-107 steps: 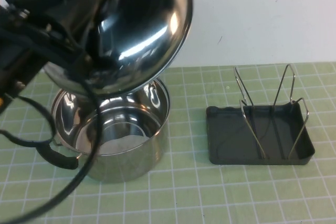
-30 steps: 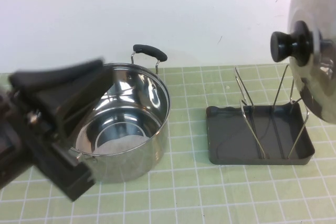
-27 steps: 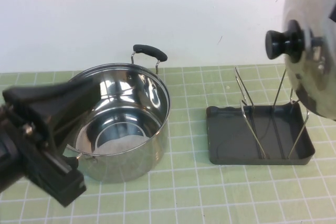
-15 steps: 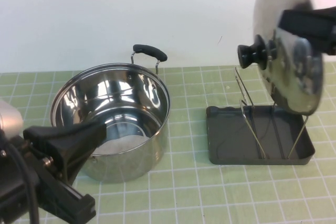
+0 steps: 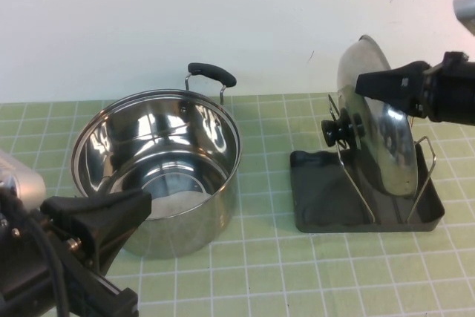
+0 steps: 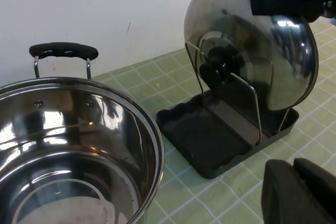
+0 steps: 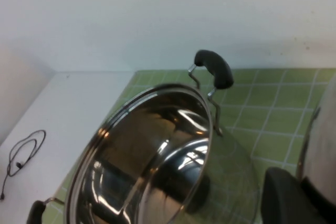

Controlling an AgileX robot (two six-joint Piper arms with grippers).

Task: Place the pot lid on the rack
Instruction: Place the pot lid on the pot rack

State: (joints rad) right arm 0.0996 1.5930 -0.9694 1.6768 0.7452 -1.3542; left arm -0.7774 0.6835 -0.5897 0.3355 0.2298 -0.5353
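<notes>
The pot lid (image 5: 382,139) stands on edge between the wire loops of the rack (image 5: 349,172), its black knob (image 5: 335,130) facing the pot. The rack's dark tray (image 5: 326,202) sits at the right of the mat. My right gripper (image 5: 367,83) reaches in from the right and is shut on the lid's upper rim. The left wrist view shows the same: the lid (image 6: 252,51) in the rack (image 6: 205,140), the right gripper (image 6: 262,3) on its rim. My left gripper (image 5: 137,204) is shut and empty at the near left, in front of the pot; its fingers (image 6: 294,182) lie together.
The deep steel pot (image 5: 159,168) with black handles stands open left of the rack, also in the left wrist view (image 6: 68,145) and the right wrist view (image 7: 152,150). A white wall rises behind the green gridded mat (image 5: 267,272).
The right gripper has taken over the lid that the left gripper held above the pot and brought it down into the rack's loops. The left arm has drawn back to the near left corner.
</notes>
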